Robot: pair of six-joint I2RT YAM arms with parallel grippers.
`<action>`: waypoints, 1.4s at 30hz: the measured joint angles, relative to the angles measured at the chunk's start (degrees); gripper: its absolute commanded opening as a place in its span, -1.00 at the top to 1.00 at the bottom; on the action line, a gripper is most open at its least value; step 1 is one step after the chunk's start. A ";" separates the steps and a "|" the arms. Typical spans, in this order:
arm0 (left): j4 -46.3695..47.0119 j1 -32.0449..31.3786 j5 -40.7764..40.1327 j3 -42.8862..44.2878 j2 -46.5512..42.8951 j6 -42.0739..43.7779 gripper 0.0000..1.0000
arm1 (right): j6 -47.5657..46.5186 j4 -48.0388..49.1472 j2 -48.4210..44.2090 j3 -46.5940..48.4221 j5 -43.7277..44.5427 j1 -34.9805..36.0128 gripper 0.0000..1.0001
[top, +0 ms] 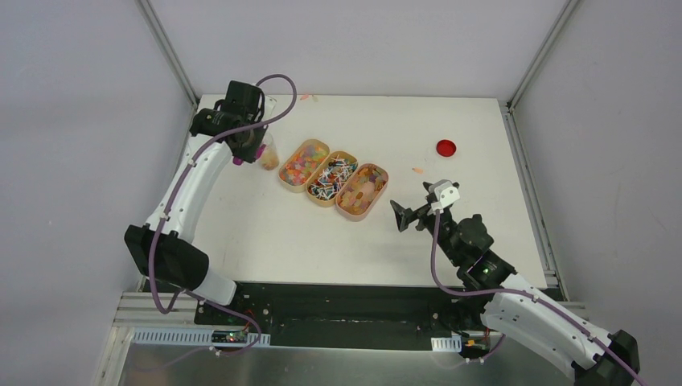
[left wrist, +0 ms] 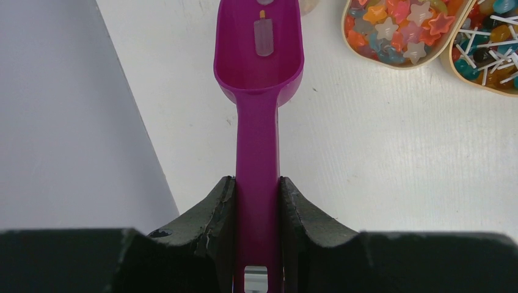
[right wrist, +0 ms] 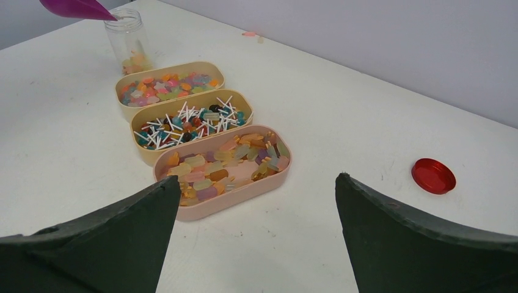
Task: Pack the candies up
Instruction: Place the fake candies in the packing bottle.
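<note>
- Our left claw [left wrist: 258,189] is clenched on the handle of the magenta plastic scoop [left wrist: 256,122], with a pad pressing each side.
- Our right claw [right wrist: 256,180] is spread wide and grasps nothing. It hovers above the white table [right wrist: 342,122], to the right of the trays.
- We count three oval trays [right wrist: 226,204] side by side:
  - one beige tray with bright star-shaped sweets [right wrist: 168,85]
  - one beige tray with white-sticked wrapped pieces [right wrist: 189,119]
  - one pink tray with translucent orange-yellow gummies [right wrist: 226,162]
- We count one clear jar [right wrist: 129,39] with a few sweets at its bottom, one flat red round lid [right wrist: 433,176], and one pale piece [left wrist: 264,36] lying in the scoop.
- The scoop's long axis runs straight out from the left claw, and its bowl tip is at the jar's mouth.
- The trays' long axes lie parallel.
</note>
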 measured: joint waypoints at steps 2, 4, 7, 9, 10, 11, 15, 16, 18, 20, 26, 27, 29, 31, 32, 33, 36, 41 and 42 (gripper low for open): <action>-0.66 0.00 0.00 0.92 0.52 -0.02 1.00 | 0.00 0.00 0.17 0.00 -0.15 -0.02 -0.99; -1.29 0.00 0.00 1.73 0.92 -0.04 1.00 | 0.00 0.00 0.52 0.00 -0.17 -0.04 -0.99; -2.03 0.00 0.00 2.93 1.40 -0.09 1.00 | 0.00 0.00 0.94 0.00 -0.26 -0.04 -0.99; -2.43 0.00 0.00 3.58 1.64 -0.13 1.00 | 0.00 0.00 1.03 0.00 -0.33 -0.04 -0.99; -2.64 0.00 0.00 3.87 1.73 -0.15 1.00 | 0.00 0.00 1.03 0.00 -0.33 -0.04 -0.99; -2.95 0.00 0.00 4.22 1.90 -0.20 1.00 | 0.00 0.02 1.07 0.00 -0.33 -0.04 -0.99; -3.98 0.00 0.00 5.40 2.99 -0.33 1.00 | 0.00 0.02 1.22 0.00 -0.33 -0.07 -0.99; -4.35 0.00 -0.02 5.70 3.39 -0.44 1.00 | 0.00 0.02 1.22 0.00 -0.35 -0.09 -0.99; -4.81 -0.02 -0.02 6.16 4.11 -0.63 1.00 | 0.02 0.02 1.22 0.00 -0.35 -0.11 -0.99; -5.11 -0.02 -0.04 6.82 4.83 -0.83 1.00 | 0.00 0.04 1.33 0.00 -0.39 -0.15 -0.99; -6.95 -0.02 -0.22 10.32 7.48 -1.05 1.00 | 0.00 0.02 2.32 0.00 -0.79 -0.15 -0.99; -7.21 -0.04 -0.24 10.93 7.98 -1.05 1.00 | 0.02 0.02 2.40 0.00 -0.83 -0.15 -0.99; -7.74 -0.04 -0.37 12.04 8.90 -1.05 1.00 | 0.00 0.02 2.49 0.00 -0.85 -0.15 -0.99; -8.09 -0.04 -0.55 13.27 9.68 -1.05 1.00 | 0.00 0.02 2.54 0.00 -0.92 -0.15 -0.99; -8.28 -0.04 -0.63 14.03 10.08 -1.05 1.00 | 0.00 0.04 2.58 0.00 -0.96 -0.17 -0.99; -8.48 -0.04 -0.63 14.95 10.51 -1.05 1.00 | 0.00 0.04 2.62 0.00 -0.98 -0.17 -0.99; -8.85 -0.07 -0.66 17.31 11.50 -1.05 1.00 | 0.02 0.04 2.75 0.00 -1.09 -0.26 -0.99; -9.57 -0.11 -0.68 18.64 11.96 -1.07 1.00 | 0.02 0.04 2.80 0.00 -1.22 -0.31 -0.99; -9.90 -0.13 -0.68 18.64 11.96 -1.09 1.00 | 0.02 0.04 2.80 0.00 -1.22 -0.31 -0.99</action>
